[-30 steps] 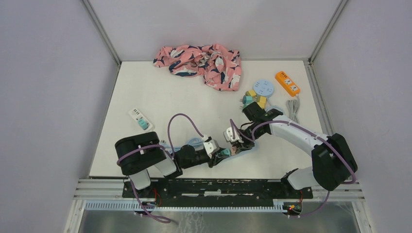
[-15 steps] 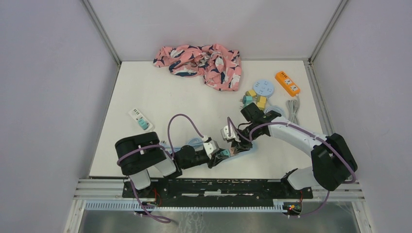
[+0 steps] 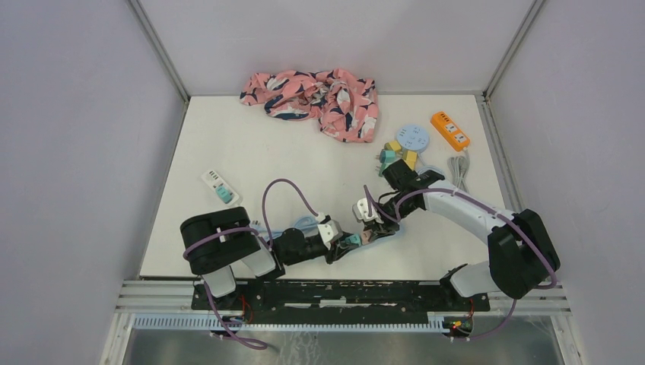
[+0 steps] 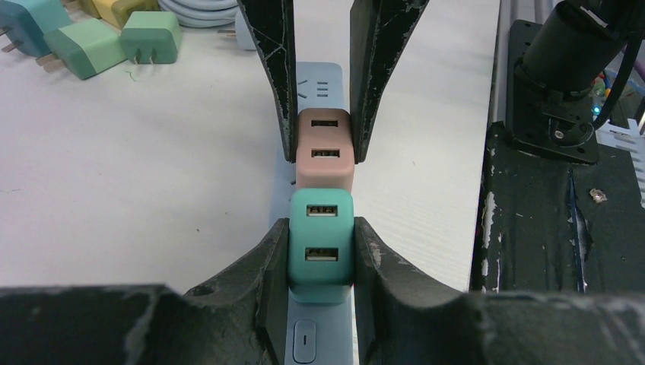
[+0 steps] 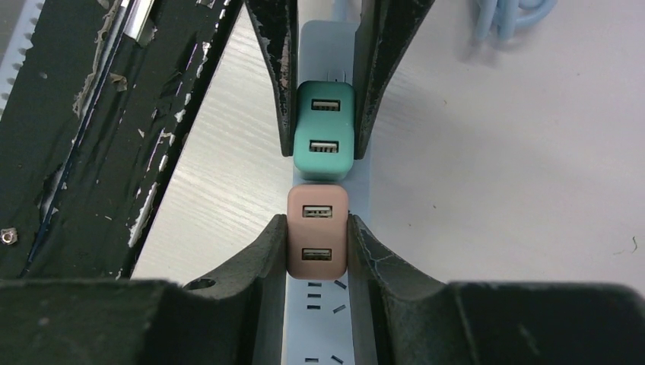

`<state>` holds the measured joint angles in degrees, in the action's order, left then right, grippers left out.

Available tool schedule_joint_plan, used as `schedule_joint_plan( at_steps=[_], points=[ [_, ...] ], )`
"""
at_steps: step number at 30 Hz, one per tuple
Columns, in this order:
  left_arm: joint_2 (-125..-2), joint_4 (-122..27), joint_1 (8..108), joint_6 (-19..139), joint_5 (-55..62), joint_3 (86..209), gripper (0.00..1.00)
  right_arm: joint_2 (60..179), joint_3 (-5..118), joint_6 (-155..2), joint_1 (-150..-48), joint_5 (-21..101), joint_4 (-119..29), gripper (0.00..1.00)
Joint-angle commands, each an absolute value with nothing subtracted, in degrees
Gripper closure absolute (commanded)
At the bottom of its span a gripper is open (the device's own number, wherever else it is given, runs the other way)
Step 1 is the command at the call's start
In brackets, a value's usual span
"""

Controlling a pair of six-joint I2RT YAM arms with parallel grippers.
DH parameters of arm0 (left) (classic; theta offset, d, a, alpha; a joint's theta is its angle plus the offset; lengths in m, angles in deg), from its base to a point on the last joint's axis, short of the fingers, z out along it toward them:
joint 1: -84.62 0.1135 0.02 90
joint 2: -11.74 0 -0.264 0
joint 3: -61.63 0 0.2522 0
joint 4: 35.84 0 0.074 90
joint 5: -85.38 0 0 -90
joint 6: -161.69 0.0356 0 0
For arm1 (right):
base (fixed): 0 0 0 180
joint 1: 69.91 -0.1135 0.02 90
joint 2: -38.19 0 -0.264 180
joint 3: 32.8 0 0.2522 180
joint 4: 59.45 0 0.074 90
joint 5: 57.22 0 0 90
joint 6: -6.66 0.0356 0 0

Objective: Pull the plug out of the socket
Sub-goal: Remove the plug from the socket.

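A light-blue power strip (image 4: 304, 338) lies near the table's front edge, also seen in the right wrist view (image 5: 323, 319) and the top view (image 3: 386, 230). A teal USB plug (image 4: 320, 243) and a pink USB plug (image 4: 325, 156) sit in it side by side. My left gripper (image 4: 319, 228) is shut on the teal plug (image 5: 325, 141). My right gripper (image 5: 318, 224) is shut on the pink plug (image 5: 318, 236), facing the left one. In the top view the left gripper (image 3: 347, 243) and the right gripper (image 3: 371, 222) meet over the strip.
Loose teal, green and yellow plugs (image 3: 395, 154) lie by a round blue socket (image 3: 411, 138). An orange strip (image 3: 449, 129) and a coiled cable (image 3: 459, 171) are at the right. A pink cloth (image 3: 316, 95) is at the back, a white strip (image 3: 219, 186) at the left. The black rail (image 4: 563, 228) runs close by.
The right wrist swung slightly left half a second ago and has come back. Both grippers keep their hold on the plugs; the left arm has not moved.
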<state>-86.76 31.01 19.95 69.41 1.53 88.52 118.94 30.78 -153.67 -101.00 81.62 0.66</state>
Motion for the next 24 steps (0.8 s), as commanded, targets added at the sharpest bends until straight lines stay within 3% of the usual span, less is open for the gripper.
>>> schedule_joint_plan(
  at_steps=[1,12,24],
  points=[
    [-87.01,28.72,19.93,69.70,1.09,86.90,0.97,117.56,33.23,-159.46,-101.86,84.45,5.29,1.00],
    [-87.64,28.73,19.93,69.43,1.29,87.35,0.97,116.16,30.85,-136.12,-102.79,80.69,-14.49,1.00],
    [-87.08,28.74,19.93,69.71,1.18,87.08,0.97,115.31,32.74,-154.34,-98.10,85.20,1.55,1.00]
  ],
)
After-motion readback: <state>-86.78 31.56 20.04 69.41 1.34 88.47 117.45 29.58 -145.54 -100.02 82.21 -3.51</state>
